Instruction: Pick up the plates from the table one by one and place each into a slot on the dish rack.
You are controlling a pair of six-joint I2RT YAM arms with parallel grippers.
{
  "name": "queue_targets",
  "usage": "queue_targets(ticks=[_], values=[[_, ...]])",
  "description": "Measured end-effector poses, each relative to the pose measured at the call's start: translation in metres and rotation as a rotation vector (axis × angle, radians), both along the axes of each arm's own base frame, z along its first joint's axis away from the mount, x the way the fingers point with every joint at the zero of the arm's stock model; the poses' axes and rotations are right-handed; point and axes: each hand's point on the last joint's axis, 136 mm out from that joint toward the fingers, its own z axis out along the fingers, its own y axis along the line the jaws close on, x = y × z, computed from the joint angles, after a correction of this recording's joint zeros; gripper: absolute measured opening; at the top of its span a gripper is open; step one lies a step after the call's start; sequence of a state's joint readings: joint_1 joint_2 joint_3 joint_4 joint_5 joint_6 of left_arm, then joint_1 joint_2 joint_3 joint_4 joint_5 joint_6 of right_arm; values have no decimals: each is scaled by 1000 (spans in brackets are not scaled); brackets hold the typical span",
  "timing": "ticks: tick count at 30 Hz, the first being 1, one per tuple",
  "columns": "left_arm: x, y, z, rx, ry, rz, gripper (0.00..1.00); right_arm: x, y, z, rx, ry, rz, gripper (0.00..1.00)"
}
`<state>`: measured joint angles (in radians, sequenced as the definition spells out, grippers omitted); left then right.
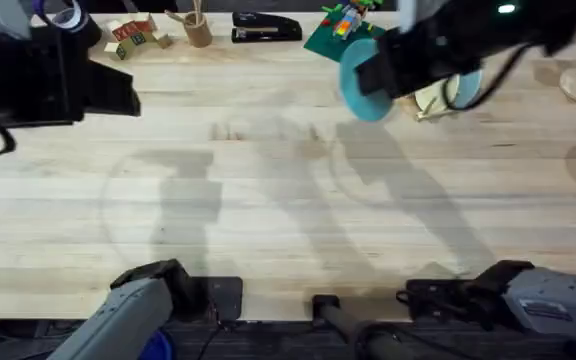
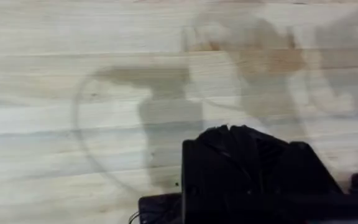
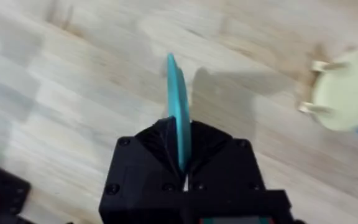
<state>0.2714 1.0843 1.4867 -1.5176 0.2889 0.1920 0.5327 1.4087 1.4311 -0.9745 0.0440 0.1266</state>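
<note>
My right gripper [image 3: 182, 165] pinches the turquoise plate [image 3: 178, 106] by its rim, edge-on, above the desk [image 1: 268, 200]. The rack [image 1: 438, 100], already holding a cream plate [image 3: 347, 90], lies just beyond it. Left gripper: shut and empty.

No text, label, brand, number or sign can be read anywhere; the small coloured toy blocks [image 1: 133, 37] at the upper left of the overhead frame carry only unreadable marks.
</note>
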Motion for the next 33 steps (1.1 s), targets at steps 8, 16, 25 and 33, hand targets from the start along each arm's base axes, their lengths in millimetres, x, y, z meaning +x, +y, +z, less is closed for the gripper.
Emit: queue_targets(ticks=[8, 16, 25, 33], values=[[-6, 19, 5, 99, 16, 72, 39, -12, -51, 30, -75, -94, -104, 48], [-8, 28, 4, 140, 28, 102, 119, -26, -89, 52, -123, -161, -191, 48], [-6, 30, 5, 146, 22, 113, 994, -44, -127, 60, -164, -146, -277, 48], [-6, 30, 5, 146, 22, 113, 996, -43, -148, 94, -169, -214, -321, 48]])
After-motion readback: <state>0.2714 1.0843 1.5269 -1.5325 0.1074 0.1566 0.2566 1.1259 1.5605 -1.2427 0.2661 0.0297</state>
